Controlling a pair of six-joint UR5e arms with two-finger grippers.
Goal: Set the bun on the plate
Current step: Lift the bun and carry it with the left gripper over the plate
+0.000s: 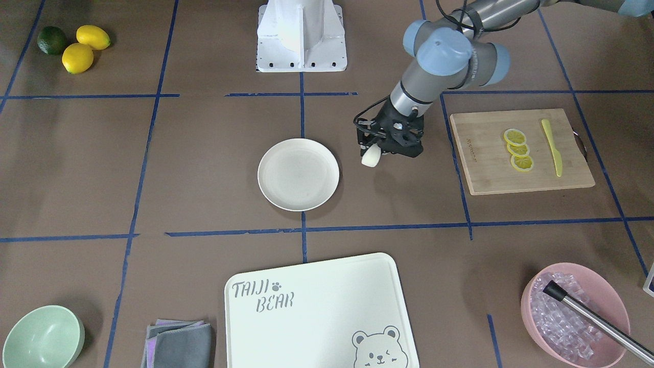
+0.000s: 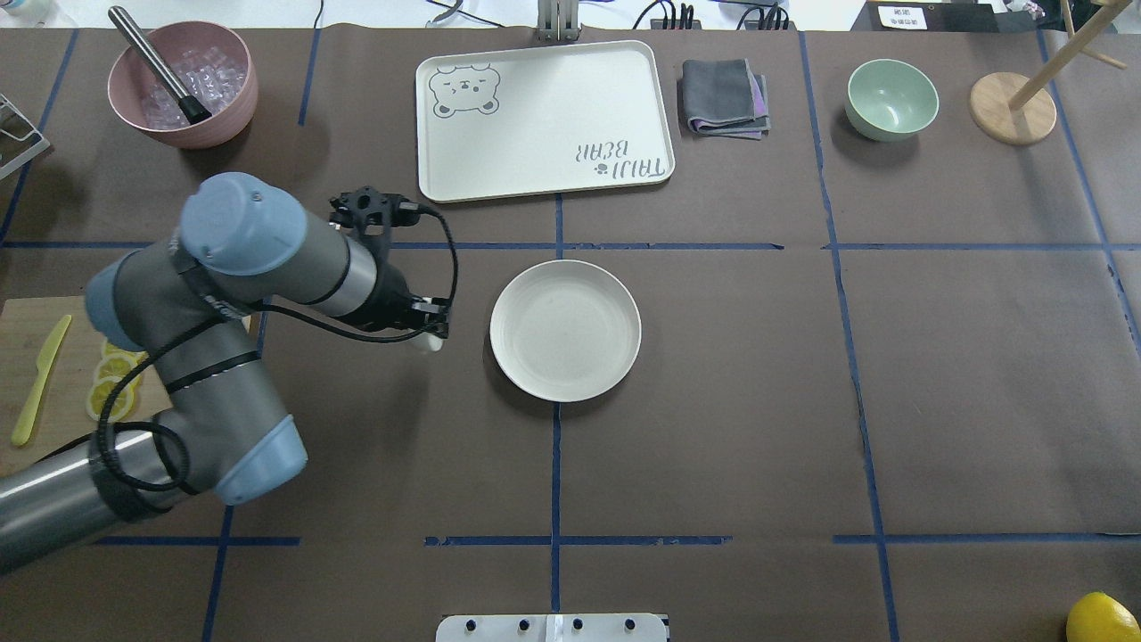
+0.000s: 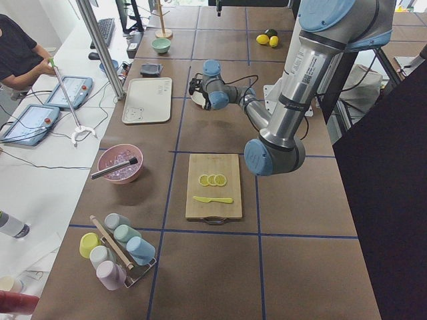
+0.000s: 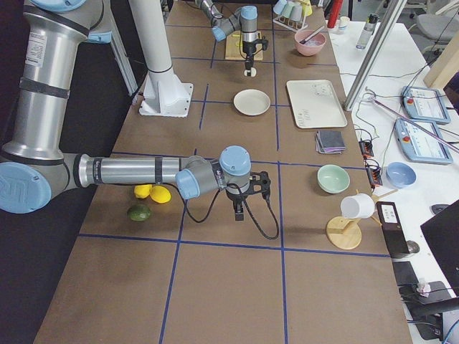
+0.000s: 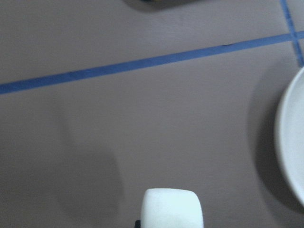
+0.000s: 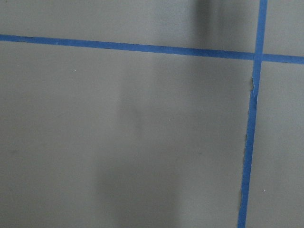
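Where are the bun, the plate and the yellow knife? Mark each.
bun (image 1: 370, 157), exterior front-facing view, its white lower end.
plate (image 1: 298, 174), exterior front-facing view, bare centre.
yellow knife (image 1: 552, 148), exterior front-facing view, middle of its length.

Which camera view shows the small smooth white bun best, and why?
Exterior front-facing: the small smooth white bun sits in the left tool, clear beside the round cream-white plate. The left wrist view crops it; overhead the tool hides most; exterior right shows a speck; exterior left, nothing clear.

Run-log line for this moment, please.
left gripper: shut on bun | bun: beside plate, not yet on it | right gripper: state unclear
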